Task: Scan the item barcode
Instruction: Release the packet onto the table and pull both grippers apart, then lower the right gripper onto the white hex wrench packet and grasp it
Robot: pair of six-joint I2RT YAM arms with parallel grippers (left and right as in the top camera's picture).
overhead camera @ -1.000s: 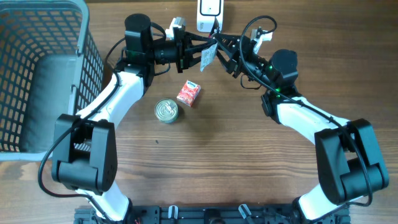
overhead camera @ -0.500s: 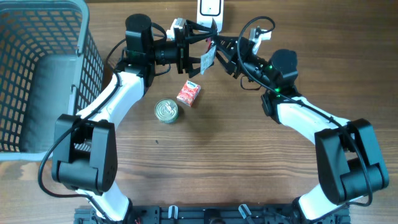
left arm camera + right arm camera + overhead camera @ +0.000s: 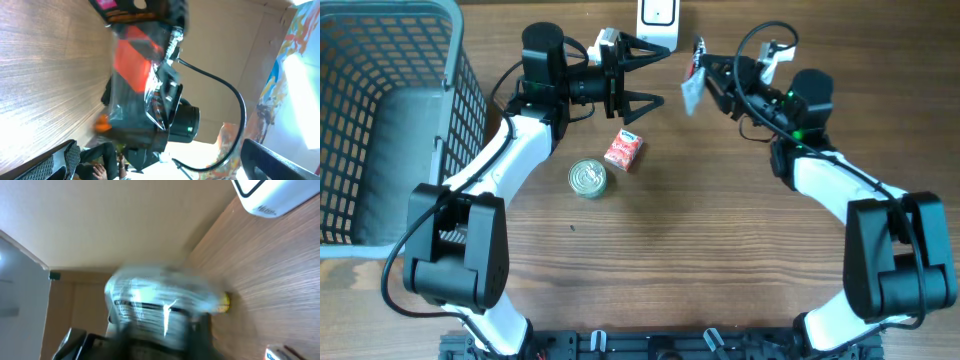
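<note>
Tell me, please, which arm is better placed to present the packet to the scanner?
Right. The right gripper is shut on the packet, close beside the scanner. The left gripper stands open and empty.

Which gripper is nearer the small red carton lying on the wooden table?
Left. The left gripper, jaws open, hangs just up-right of the red carton in the overhead view; the right gripper, clamping a clear plastic packet, sits farther right.
</note>
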